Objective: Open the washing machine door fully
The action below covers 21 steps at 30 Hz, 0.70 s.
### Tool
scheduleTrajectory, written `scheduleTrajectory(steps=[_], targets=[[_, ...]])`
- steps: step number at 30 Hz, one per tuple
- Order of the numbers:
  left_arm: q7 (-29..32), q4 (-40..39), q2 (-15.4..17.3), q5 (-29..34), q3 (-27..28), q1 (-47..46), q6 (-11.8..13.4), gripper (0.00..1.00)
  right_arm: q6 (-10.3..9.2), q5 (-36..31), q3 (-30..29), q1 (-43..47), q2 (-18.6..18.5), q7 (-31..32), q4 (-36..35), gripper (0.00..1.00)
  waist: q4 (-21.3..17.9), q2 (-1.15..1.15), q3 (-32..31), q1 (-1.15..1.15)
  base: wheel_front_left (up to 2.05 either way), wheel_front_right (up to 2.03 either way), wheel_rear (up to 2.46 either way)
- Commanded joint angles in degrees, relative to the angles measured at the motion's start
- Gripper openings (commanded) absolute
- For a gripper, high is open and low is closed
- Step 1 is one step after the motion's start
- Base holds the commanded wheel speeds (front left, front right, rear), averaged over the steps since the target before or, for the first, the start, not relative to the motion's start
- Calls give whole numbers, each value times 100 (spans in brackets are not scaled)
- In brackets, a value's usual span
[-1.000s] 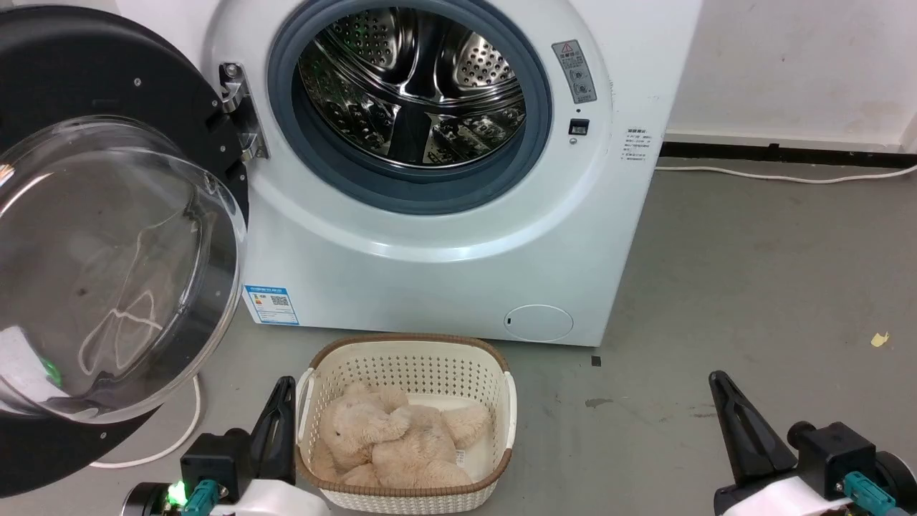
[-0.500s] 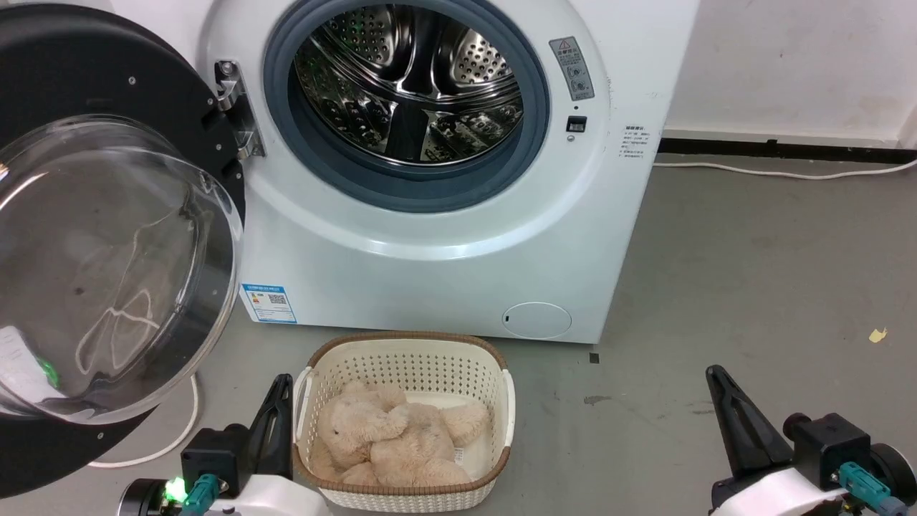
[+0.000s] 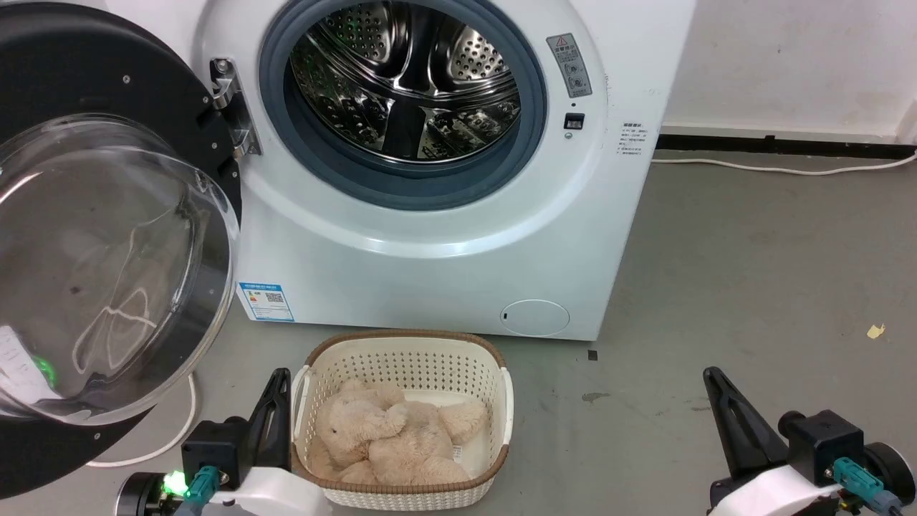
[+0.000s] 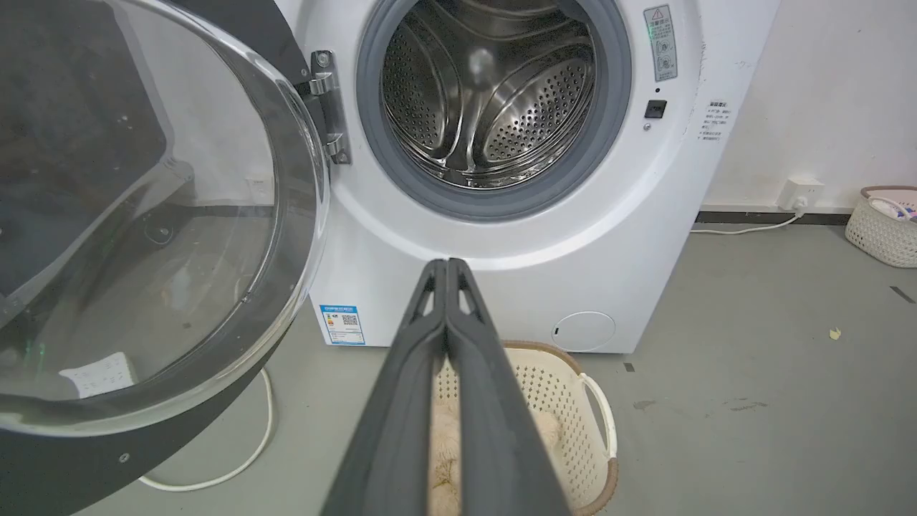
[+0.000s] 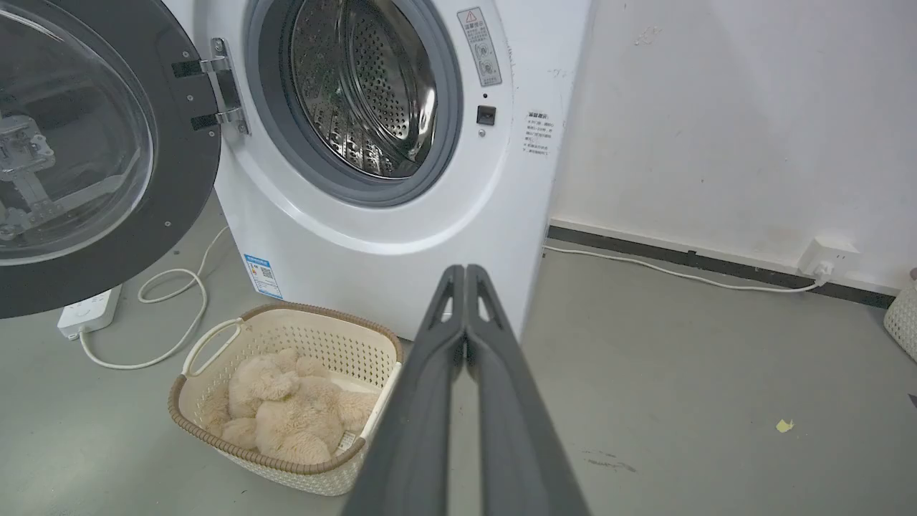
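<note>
Our left pincer, closed and empty, sits just left of the basket, and the right pincer sits well to its right. The washing machine door hangs swung wide, above-left of the basket. The left wrist view shows fingers pressed together. The right wrist view shows the same. We judge a careless left-arm lift could strike the glass.

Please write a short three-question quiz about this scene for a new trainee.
1. True or false: the large round glossy black washing machine door with its clear glass bowl stands open, left of the shiny steel drum.
2. What lies in the cream perforated plastic basket? A) towels B) a beige plush toy C) shoes
3. Fill in: the left gripper and the right gripper both have their dark fingers ____.
Key: 1 true; 2 B; 3 shut.
</note>
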Motion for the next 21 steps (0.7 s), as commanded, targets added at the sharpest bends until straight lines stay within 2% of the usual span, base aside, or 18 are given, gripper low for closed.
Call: scheduleTrajectory(steps=[1, 21], targets=[[24, 24, -27, 65, 42, -75, -33, 0, -5, -26, 17, -115, 7, 13, 14, 0, -1, 0, 2, 0, 0, 0, 0], [146, 75, -192, 350, 263, -160, -191, 0, -6, -67, 41, -202, 8, 176, 48, 0, -38, 0, 46, 0, 0, 0, 0]])
